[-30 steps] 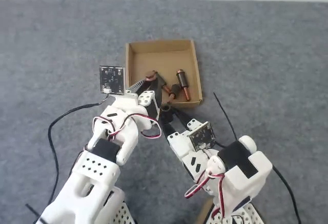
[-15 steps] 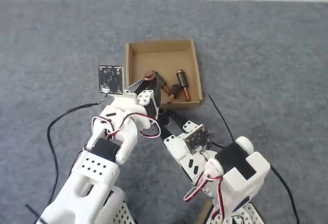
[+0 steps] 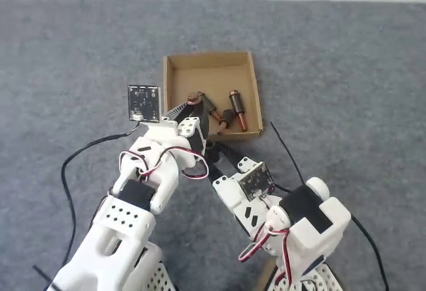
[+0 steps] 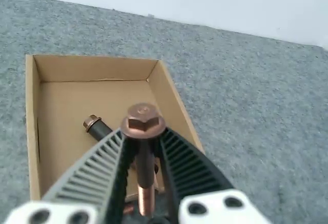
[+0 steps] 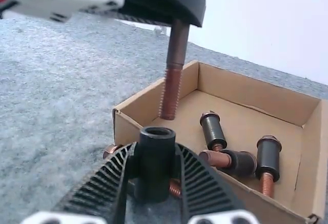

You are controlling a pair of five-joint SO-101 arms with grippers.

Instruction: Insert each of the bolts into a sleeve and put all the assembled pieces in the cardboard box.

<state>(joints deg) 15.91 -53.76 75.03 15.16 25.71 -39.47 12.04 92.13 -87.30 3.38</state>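
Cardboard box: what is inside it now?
Three assembled pieces lie in the cardboard box. The left gripper with its bolt and the right gripper with its sleeve cover the near corner; anything there cannot be seen.

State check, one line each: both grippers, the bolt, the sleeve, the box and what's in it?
left gripper: shut on bolt
bolt: held upright, head up, threaded tip above the sleeve, not inserted
right gripper: shut on sleeve
sleeve: held upright, opening up, empty
cardboard box: open-topped, partly filled
assembled pieces: three, lying in the cardboard box
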